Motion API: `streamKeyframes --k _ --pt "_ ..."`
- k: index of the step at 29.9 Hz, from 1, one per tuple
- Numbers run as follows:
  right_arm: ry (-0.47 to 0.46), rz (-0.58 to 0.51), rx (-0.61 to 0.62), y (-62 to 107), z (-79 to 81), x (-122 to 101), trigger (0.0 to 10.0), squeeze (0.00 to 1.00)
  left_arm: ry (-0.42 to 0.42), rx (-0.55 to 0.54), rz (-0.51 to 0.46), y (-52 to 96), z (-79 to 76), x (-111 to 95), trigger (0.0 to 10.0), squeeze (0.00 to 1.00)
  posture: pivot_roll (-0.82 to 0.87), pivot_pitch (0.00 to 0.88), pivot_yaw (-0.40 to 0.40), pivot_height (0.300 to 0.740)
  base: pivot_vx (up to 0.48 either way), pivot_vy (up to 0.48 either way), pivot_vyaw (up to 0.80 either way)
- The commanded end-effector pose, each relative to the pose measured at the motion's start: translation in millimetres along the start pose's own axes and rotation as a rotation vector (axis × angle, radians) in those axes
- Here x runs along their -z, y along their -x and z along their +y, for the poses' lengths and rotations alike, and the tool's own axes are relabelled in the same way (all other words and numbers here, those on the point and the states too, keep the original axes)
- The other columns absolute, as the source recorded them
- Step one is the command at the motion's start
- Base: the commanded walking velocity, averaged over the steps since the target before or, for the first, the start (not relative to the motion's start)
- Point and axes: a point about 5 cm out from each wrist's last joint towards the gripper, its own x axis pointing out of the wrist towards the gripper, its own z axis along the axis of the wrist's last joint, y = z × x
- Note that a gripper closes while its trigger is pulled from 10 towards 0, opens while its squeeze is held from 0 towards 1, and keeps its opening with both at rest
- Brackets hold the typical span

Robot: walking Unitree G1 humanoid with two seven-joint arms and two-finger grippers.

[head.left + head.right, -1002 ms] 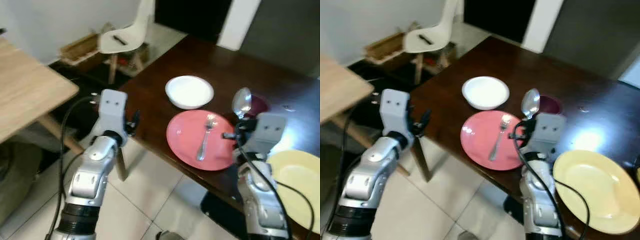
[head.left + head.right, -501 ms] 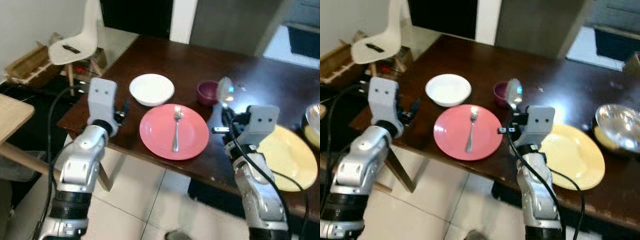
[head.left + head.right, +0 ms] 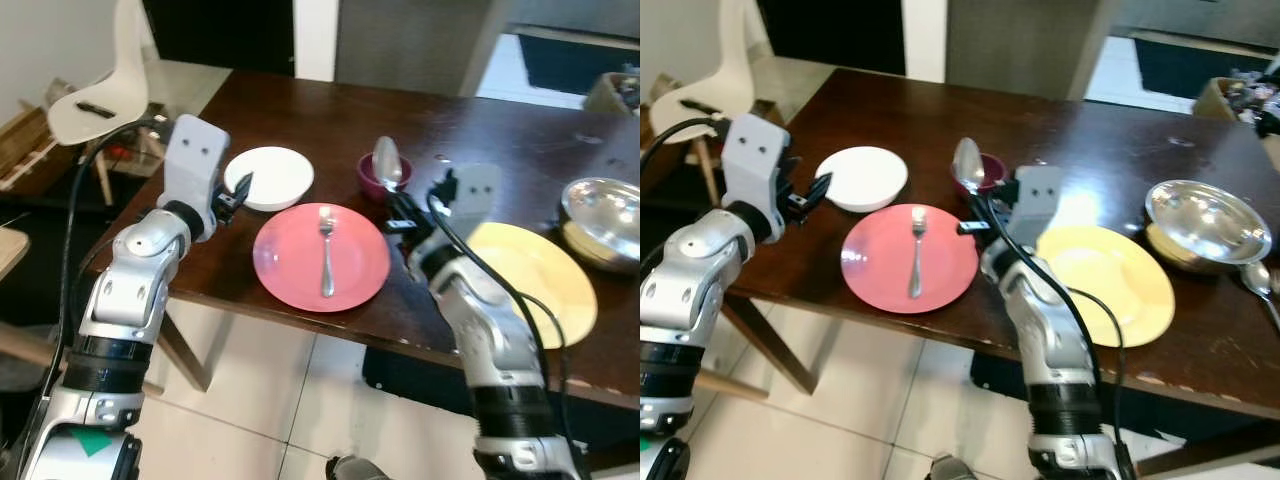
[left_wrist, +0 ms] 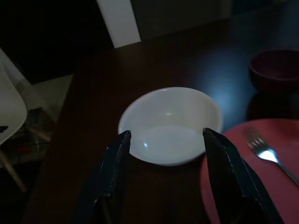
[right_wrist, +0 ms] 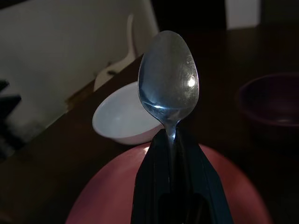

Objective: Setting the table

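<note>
A pink plate [image 3: 300, 275] lies near the front edge of the dark table [image 3: 480, 110], with a fork [image 3: 326, 250] on it. Behind it stand a white bowl [image 3: 268, 177] and a small maroon bowl [image 3: 368, 180]. My right gripper [image 5: 170, 137] is shut on the handle of a silver spoon [image 5: 169, 79]. The spoon [image 3: 386, 163] stands upright just right of the pink plate, in front of the maroon bowl. My left gripper [image 4: 167, 134] is open, its fingers [image 4: 114, 172] pointing at the white bowl [image 4: 168, 121] from just short of it.
A yellow plate [image 3: 535, 280] lies to the right of my right arm, with a metal bowl [image 3: 1205, 215] behind it and another spoon [image 3: 1260, 280] at the far right. A white chair [image 3: 90, 100] stands off the table's left end.
The camera has swung right, so the whole scene has shifted left. My left gripper has come in over the table toward the white bowl. The spoon stays held upright.
</note>
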Motion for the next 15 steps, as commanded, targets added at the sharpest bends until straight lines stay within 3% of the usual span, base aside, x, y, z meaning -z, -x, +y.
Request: streamKeyframes --k 1,3,6,9,15 --pt "-0.036 0.028 0.016 -0.9 -3.1 7 10.0 0.0 0.019 -0.023 0.019 1.0 5.8 1 10.0 0.0 -0.04 0.067 0.071 0.74 0.0 0.0 0.0" --pt "-0.081 0.048 0.032 -7.7 -3.6 10 10.0 0.0 -0.009 -0.044 0.018 5.1 14.9 -3 10.0 0.0 -0.01 0.079 0.063 0.74 0.0 0.0 0.0" --pt "-0.081 0.048 0.032 -7.7 -3.6 10 10.0 0.0 -0.009 -0.044 0.018 5.1 14.9 -3 10.0 0.0 -0.01 0.079 0.063 0.74 0.0 0.0 0.0" --pt "-0.161 0.111 0.078 -19.7 -9.5 14 10.0 0.0 -0.124 0.014 0.038 21.5 33.4 -13 10.0 0.0 0.05 0.115 0.044 0.74 0.0 0.0 0.0" --pt "-0.227 0.213 0.066 -28.7 -6.6 20 10.0 0.0 -0.185 0.089 0.053 34.0 40.2 -23 10.0 0.0 0.07 0.152 0.038 0.74 0.0 0.0 0.0"
